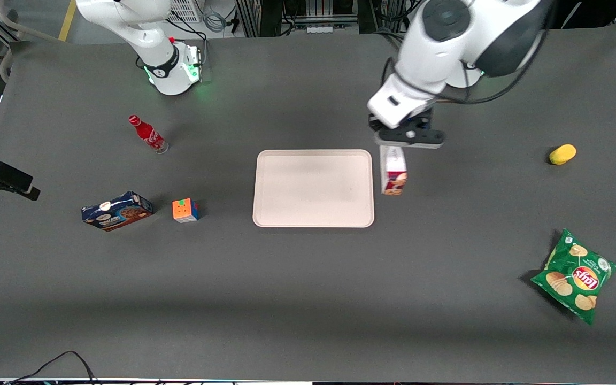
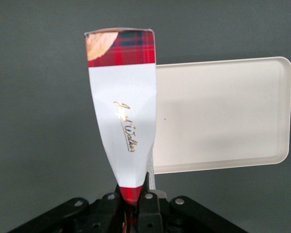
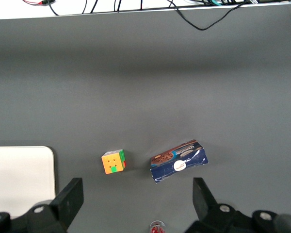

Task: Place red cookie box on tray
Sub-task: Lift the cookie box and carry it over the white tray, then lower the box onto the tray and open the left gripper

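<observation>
Item: long narrow dark-red cardboard cookie box [image 1: 393,175], white label panel. Grasped at one end by the left arm's claw [image 1: 405,138], hanging lengthwise beneath it. Position: above the desk, just beside the pale cream rectangular tray's [image 1: 265,214] working-arm edge; tray bare.

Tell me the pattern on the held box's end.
Red tartan plaid on the red cookie box, clearest from the left wrist; gripper clamps it.

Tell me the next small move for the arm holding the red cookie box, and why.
Probably carry it sideways over the tray, then lower. The gripper is shut on the red cookie box, which hangs end-down just outside the tray's edge on the working arm's side.
</observation>
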Robot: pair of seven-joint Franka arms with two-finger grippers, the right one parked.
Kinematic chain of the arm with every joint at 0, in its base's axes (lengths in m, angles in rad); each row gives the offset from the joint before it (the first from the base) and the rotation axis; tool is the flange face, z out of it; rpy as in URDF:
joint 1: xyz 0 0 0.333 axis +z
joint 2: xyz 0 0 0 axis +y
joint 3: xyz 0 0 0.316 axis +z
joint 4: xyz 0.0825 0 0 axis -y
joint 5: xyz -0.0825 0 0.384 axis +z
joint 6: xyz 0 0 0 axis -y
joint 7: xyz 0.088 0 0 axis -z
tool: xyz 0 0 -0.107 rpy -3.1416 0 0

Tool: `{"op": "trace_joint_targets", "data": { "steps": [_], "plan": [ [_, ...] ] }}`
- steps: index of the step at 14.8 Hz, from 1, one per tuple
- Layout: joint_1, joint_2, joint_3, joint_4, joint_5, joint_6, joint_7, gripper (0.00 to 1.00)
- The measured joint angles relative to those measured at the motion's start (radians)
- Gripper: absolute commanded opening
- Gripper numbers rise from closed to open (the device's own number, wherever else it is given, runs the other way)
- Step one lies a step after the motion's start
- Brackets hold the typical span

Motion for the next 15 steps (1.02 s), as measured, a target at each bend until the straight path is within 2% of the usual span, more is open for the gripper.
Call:
{"op": "trace_joint_targets", "data": {
  "steps": [3,7,10,12,15],
  "plan": [
    [-0.041,0.105,-0.047,0.0,0.095,0.072,-0.093,0.0],
    [-0.081,0.23,-0.051,-0.018,0.187,0.204,-0.184,0.0],
    [-0.082,0.301,-0.047,-0.093,0.255,0.361,-0.232,0.0],
    [-0.082,0.329,-0.038,-0.149,0.285,0.438,-0.251,0.0],
    [-0.082,0.353,-0.024,-0.176,0.293,0.478,-0.259,0.0]
  ]
}}
